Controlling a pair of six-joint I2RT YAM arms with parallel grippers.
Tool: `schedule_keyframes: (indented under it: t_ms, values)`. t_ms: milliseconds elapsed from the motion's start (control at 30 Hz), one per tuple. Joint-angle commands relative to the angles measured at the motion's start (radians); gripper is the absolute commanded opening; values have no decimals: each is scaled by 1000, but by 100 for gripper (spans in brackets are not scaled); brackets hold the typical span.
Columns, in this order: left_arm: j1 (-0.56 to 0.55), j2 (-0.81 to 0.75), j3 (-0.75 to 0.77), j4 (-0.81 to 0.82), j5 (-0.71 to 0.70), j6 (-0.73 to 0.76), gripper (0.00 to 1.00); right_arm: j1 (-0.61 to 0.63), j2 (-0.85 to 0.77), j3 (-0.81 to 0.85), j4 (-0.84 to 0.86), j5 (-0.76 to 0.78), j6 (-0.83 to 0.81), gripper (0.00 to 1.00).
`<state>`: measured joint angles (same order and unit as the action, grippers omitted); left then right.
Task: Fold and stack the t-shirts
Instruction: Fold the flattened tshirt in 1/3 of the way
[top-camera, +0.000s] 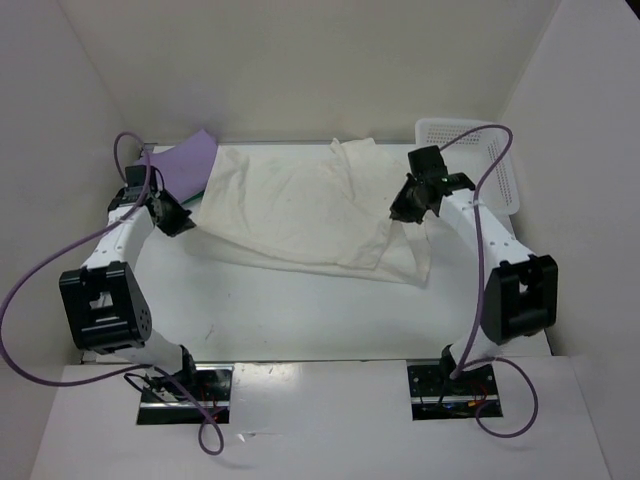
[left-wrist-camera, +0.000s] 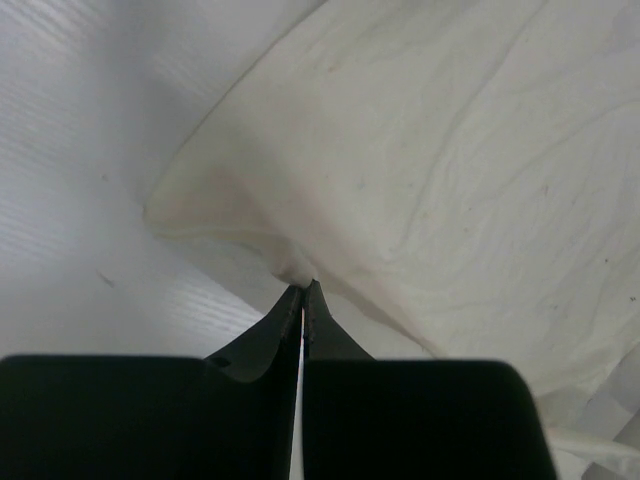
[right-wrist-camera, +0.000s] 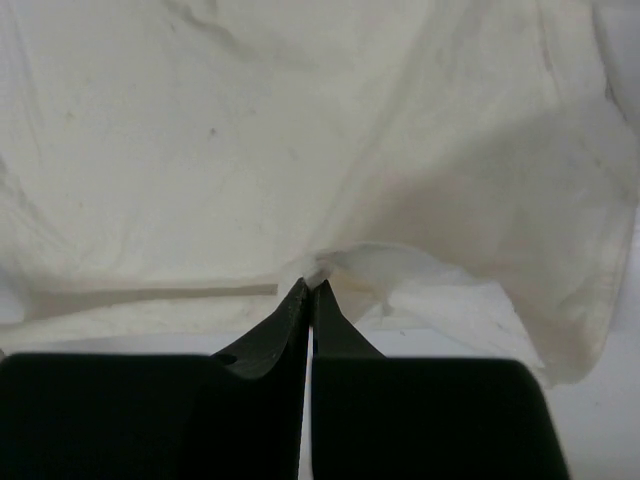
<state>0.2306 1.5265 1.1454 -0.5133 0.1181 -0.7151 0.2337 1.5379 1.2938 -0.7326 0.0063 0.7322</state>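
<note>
1. The left gripper (left-wrist-camera: 303, 290) is pinching a small peak of cloth. Its two black fingers (left-wrist-camera: 280, 330) are pressing together with only a thin slit between them, and the cloth is sitting right at their tips.
2. The right gripper (right-wrist-camera: 310, 288) is doing the same: its fingers (right-wrist-camera: 285, 325) are pressing together on a bunched fold of the same cloth.
3. What both are holding is the cream-white t-shirt (top-camera: 290, 210), which is lying spread and wrinkled over the far half of the table (top-camera: 300, 310).
4. The left gripper is gripping this shirt at its left edge. The right gripper is gripping it on the right side, where the cloth is lying doubled in a loose flap.
5. Behind the left gripper, the lavender t-shirt (top-camera: 190, 160) is lying at the far left corner, just beside the cream-white one. Whether it is going under that shirt, I cannot tell.
6. A white perforated basket (top-camera: 470, 150) is standing at the far right corner, behind the right arm.
7. Purple cables (top-camera: 30, 290) are looping out from both arms.
</note>
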Motion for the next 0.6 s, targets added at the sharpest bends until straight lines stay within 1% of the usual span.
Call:
schedule_keyframes:
  t_ms: [0,67,200,433,567]
  values:
    - [-11,58,62,108,-18,-24,0,-23,92,132,94,63,-50,0]
    - [-11,104,73,127,-18,-35,0,-48,142,180,94,90,-50,0]
    - [-31,158,125,151,-29,-44,0,-96,275,315,104,78,-73,0]
    - [-40,221,166,208,-38,-64,0,-148,413,470,79,77,-91,0]
    - [-63,273,212,248,-29,-78,0,-166,436,521,68,86,-100,0]
